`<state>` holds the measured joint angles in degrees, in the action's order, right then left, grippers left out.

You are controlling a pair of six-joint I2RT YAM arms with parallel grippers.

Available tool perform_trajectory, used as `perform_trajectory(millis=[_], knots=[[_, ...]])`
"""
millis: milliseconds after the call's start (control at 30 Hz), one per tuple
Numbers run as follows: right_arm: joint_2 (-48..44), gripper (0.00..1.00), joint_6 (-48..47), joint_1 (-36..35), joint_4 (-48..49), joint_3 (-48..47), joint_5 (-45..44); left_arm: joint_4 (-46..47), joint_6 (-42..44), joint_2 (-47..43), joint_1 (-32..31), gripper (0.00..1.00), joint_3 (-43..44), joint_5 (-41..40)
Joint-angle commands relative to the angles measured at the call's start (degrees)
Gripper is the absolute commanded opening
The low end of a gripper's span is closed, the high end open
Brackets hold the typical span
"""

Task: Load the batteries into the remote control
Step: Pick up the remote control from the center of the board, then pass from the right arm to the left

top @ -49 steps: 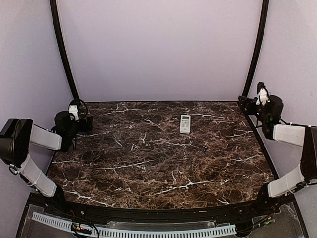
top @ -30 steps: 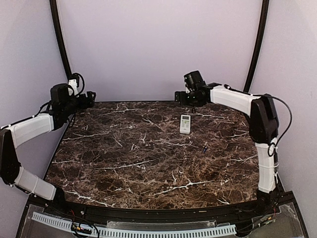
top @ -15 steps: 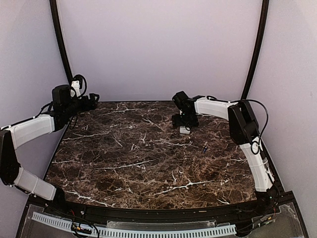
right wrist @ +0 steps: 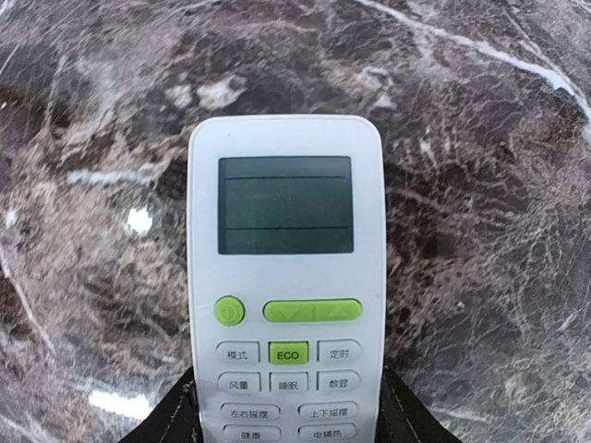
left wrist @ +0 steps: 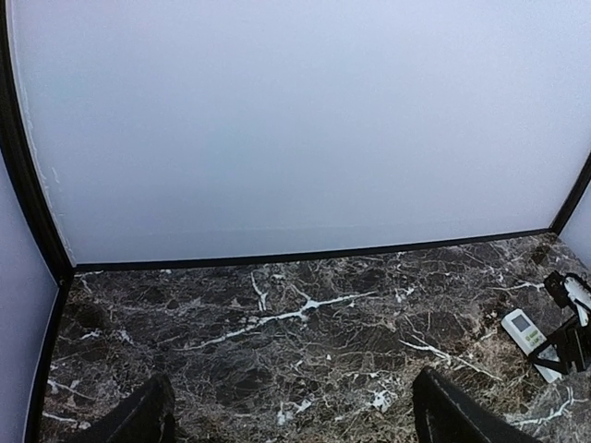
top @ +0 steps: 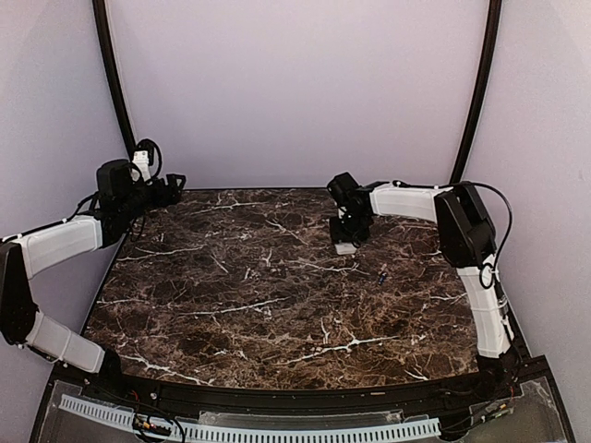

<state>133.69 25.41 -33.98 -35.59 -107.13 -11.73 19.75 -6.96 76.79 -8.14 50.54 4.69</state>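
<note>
Far back, right of centre on the dark brown marble tabletop [top: 231, 305], straddles the button end of the small white rectangular plastic remote control [right wrist: 286, 277], face up, right jaws set close against both long edges; cannot tell whether truly pinching. Risks the slick casing pivoting or slipping from so short a hold at one end, worse if turned over to reach a battery bay probably underneath. Holds left jaws wide and empty over the far left corner, well apart from the tiny slim dark bluish cylindrical battery [top: 380, 274] lying nearer than the remote, easily knocked rolling and lost against the veined stone.
</note>
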Motion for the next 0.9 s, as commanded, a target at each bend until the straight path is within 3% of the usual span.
perform_trajectory(millis=[0, 100, 200, 433, 700, 867], knots=[[-7.58, 0.34, -6.23, -0.48, 3.52, 4.31, 10.28, 7.55, 9.28, -3.87, -3.15, 0.88, -5.31, 6.03], [-12.43, 0.30, -11.00, -0.75, 4.55, 7.37, 18.21, 12.45, 20.72, -7.25, -10.21, 0.87, -11.61, 11.66], [-17.34, 0.28, -15.83, -1.79, 3.62, 9.50, 25.93, 11.93, 37.43, -8.92, -17.63, 0.87, -15.07, 13.63], [-25.04, 0.27, -23.22, -8.18, -5.15, 10.74, 36.66, -2.93, 68.86, -7.55, -36.41, 0.84, -11.93, 4.37], [-30.34, 0.26, -24.65, -15.06, -8.45, 13.35, 41.30, -5.05, 74.16, -9.54, -39.98, 0.80, -9.13, 5.45], [-30.34, 0.25, -24.97, -17.26, -9.53, 12.64, 40.83, -6.03, 75.61, -7.17, -40.41, 0.66, -8.42, 2.86]])
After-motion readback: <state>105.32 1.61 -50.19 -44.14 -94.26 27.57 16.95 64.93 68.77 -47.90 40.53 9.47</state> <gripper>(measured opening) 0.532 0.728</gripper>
